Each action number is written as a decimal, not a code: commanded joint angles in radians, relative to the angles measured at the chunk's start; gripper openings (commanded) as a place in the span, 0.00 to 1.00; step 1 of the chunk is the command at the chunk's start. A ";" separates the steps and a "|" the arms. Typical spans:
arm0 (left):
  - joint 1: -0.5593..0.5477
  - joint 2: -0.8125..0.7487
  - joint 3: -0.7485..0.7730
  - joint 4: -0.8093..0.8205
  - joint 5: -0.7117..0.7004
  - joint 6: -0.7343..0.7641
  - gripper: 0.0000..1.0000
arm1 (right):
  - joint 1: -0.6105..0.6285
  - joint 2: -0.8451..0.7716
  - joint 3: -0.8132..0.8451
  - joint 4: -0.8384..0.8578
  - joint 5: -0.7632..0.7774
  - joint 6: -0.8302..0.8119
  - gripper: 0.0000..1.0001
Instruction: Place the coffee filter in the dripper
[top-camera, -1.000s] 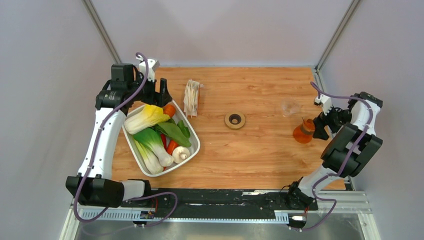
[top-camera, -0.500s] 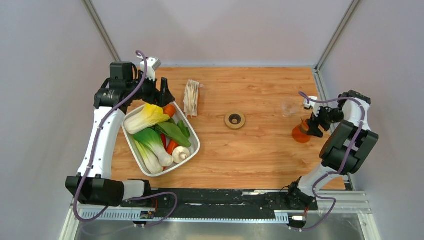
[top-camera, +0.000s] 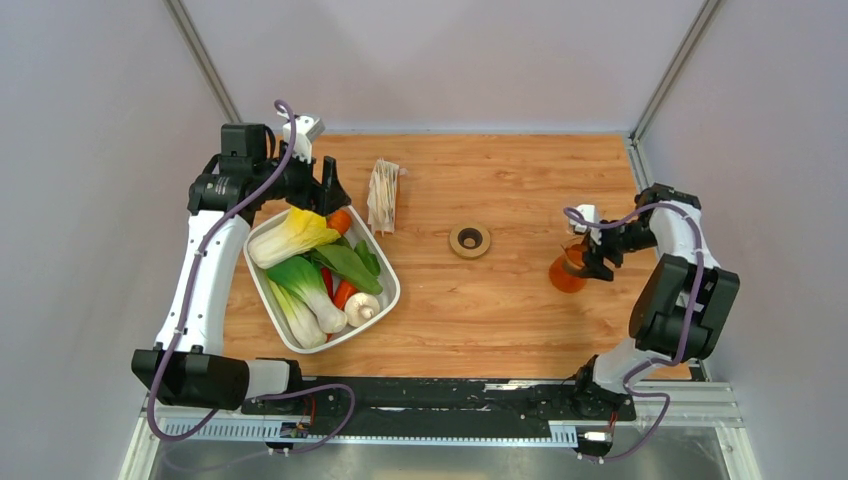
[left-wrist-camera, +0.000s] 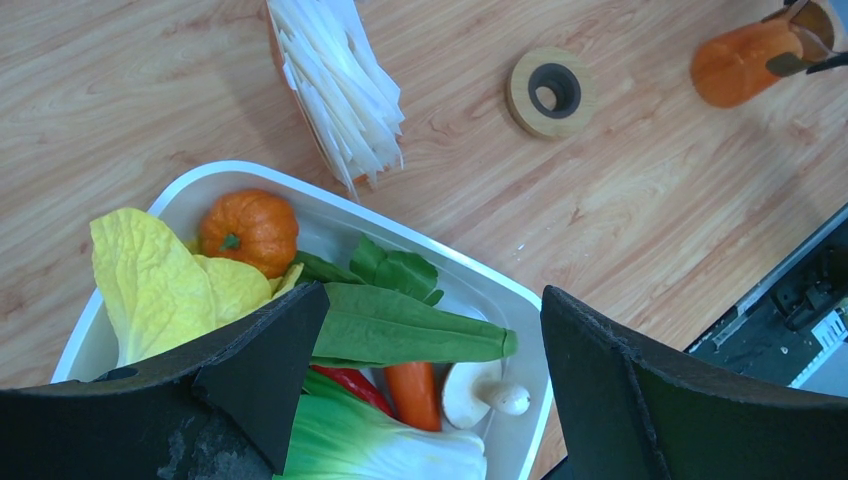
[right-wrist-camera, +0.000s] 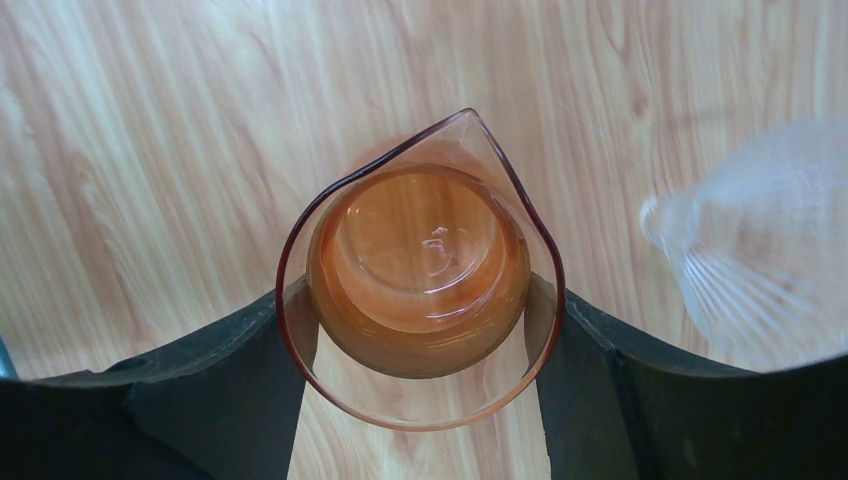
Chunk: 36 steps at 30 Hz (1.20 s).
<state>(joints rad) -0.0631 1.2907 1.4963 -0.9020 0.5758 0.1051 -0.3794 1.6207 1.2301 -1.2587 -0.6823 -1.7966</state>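
Observation:
The dripper's clear ribbed cone (right-wrist-camera: 770, 240) lies on the table at the right of the right wrist view; I cannot make it out in the top view. Its tan ring collar (top-camera: 469, 240) lies apart from it at mid-table and also shows in the left wrist view (left-wrist-camera: 551, 91). No single coffee filter shows, only the wrapped bundle of filters (top-camera: 384, 195) (left-wrist-camera: 340, 90). My right gripper (top-camera: 590, 255) (right-wrist-camera: 420, 315) is shut on the orange glass vessel (top-camera: 567, 272) (right-wrist-camera: 420, 260), beside the cone. My left gripper (top-camera: 320, 190) (left-wrist-camera: 430, 320) is open and empty above the vegetable tray.
A white tray (top-camera: 385, 300) (left-wrist-camera: 300, 195) of toy vegetables, among them a small pumpkin (left-wrist-camera: 250, 225), sits at the left, right next to the filter bundle. Grey walls close in the table at the back and sides.
My right gripper has carried the orange vessel leftwards, from near the right edge towards the ring collar. The left arm has hardly moved.

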 joint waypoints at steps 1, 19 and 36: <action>0.003 -0.005 0.018 0.002 0.028 0.024 0.89 | 0.111 -0.055 -0.066 0.001 -0.091 0.013 0.71; 0.003 -0.065 -0.071 0.047 -0.001 0.033 0.89 | 0.706 -0.281 -0.301 0.508 -0.054 0.664 0.76; 0.003 -0.064 -0.060 0.027 0.030 0.039 0.89 | 0.909 -0.365 -0.250 0.596 -0.003 0.883 1.00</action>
<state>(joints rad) -0.0631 1.2343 1.3991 -0.8791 0.5694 0.1177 0.5232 1.3365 0.9291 -0.6647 -0.6277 -0.9531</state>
